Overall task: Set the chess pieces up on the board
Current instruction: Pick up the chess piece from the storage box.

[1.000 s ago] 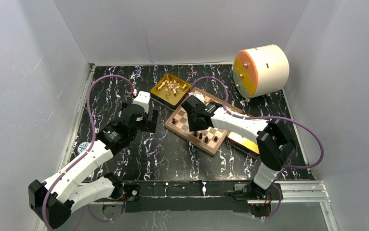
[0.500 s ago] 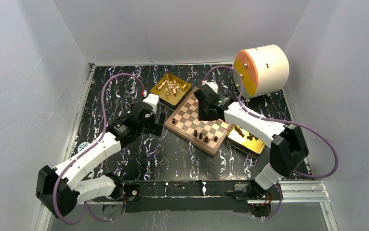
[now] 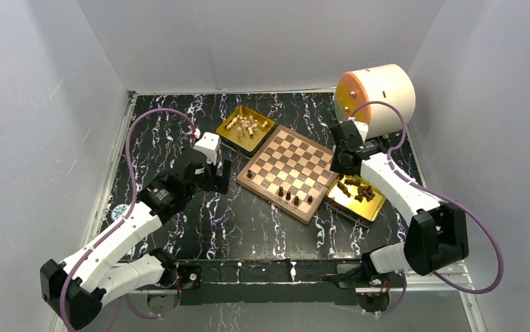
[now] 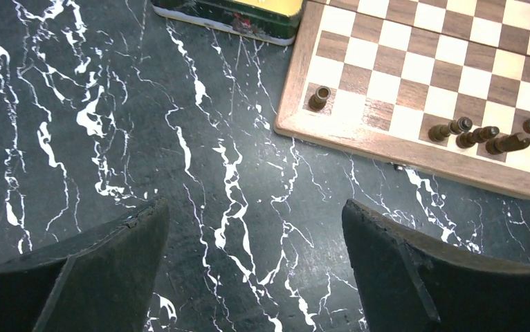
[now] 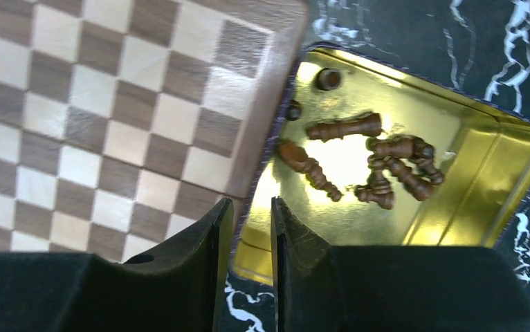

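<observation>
Nearest, right of the board [image 3: 291, 162], a gold tray [image 5: 504, 173] holds a loose heap of dark chess pieces [image 5: 387, 149], most lying flat. The right tool [image 5: 252, 207] hangs over its left rim, fingers a narrow slit apart, gripping nothing. Five standing dark pieces [image 4: 474, 136] line the board's near edge. Left of the board, the left tool [image 4: 252, 228] hovers over the counter [image 4: 110, 104], fingers wide apart. At the far left corner of the board, a second gold tray [image 3: 247, 143] holds cream pieces [image 3: 248, 126].

board [image 3: 291, 160] mostly bare, reachable from above; five dark pieces [image 3: 288, 196] line its near edge. pale-piece tray [image 3: 247, 142] and dark-piece tray [image 3: 349, 203] flank it closely. drum [image 3: 380, 97] blocks back-right corner. marble tabletop [image 3: 234, 221] left lies open.
</observation>
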